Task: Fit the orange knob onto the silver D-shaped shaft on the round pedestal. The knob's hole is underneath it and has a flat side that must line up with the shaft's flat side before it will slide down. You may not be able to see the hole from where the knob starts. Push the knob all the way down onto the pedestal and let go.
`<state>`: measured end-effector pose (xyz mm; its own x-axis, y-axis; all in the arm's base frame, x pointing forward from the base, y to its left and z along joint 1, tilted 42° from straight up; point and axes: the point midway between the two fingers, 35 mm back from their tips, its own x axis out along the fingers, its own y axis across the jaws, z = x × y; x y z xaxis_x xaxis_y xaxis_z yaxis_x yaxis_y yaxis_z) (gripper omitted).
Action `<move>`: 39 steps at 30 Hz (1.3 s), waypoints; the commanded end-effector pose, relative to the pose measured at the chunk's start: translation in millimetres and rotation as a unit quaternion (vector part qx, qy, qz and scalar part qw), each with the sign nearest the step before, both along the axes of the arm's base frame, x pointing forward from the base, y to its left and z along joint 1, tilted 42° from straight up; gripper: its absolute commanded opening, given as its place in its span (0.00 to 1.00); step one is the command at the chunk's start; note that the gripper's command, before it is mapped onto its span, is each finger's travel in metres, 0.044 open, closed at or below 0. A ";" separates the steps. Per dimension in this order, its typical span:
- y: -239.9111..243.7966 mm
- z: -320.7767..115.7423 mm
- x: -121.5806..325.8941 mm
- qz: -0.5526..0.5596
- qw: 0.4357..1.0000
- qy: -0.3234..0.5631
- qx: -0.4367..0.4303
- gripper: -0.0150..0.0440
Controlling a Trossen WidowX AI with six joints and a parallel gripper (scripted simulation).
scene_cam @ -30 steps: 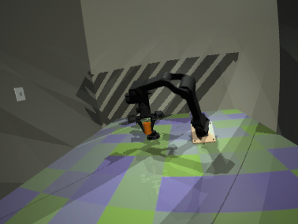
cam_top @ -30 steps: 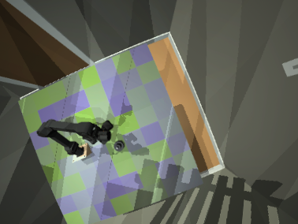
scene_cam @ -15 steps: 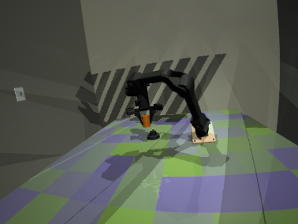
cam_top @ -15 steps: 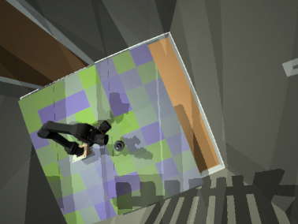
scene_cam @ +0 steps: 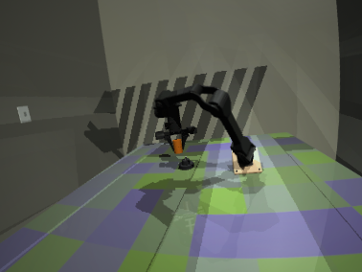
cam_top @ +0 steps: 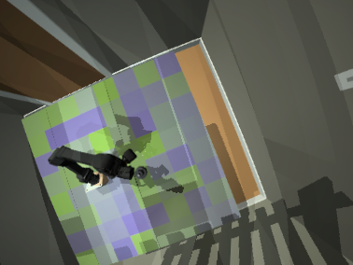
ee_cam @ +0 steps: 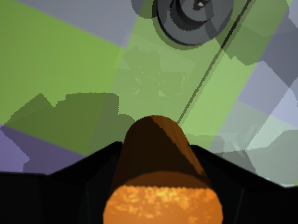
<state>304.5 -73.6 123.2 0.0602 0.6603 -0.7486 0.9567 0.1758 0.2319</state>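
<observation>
The orange knob (scene_cam: 177, 147) (ee_cam: 162, 206) is held upright or nearly so, above the table. My gripper (scene_cam: 178, 148) (ee_cam: 155, 150) is shut on it, one black finger on each side. The knob's underside and its hole are hidden. The dark round pedestal (cam_top: 140, 173) (scene_cam: 186, 166) (ee_cam: 187, 36) stands on the table, apart from the knob and lower than it. It is at the top edge of the wrist view, ahead and a little right of the knob. The shaft (ee_cam: 201, 4) shows small at its centre; its flat side is hard to make out.
The table has a green and purple checkered top (cam_top: 154, 216) (scene_cam: 225, 235). The arm's base plate (cam_top: 94, 188) (scene_cam: 247, 170) is on the table, to the right of the pedestal in the exterior view. Shadows of the arm fall across the table around the pedestal.
</observation>
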 end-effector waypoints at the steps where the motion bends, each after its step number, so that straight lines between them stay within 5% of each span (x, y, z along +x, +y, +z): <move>1: -8.1 -10.6 0.5 0.001 1.000 -0.001 -0.002 0.25; 39: -64.2 -112.6 -4.4 0.001 1.000 0.000 -0.004 0.25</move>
<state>302.0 -133.1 18.6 0.0594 0.6575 -0.7511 0.9574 0.1754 0.2292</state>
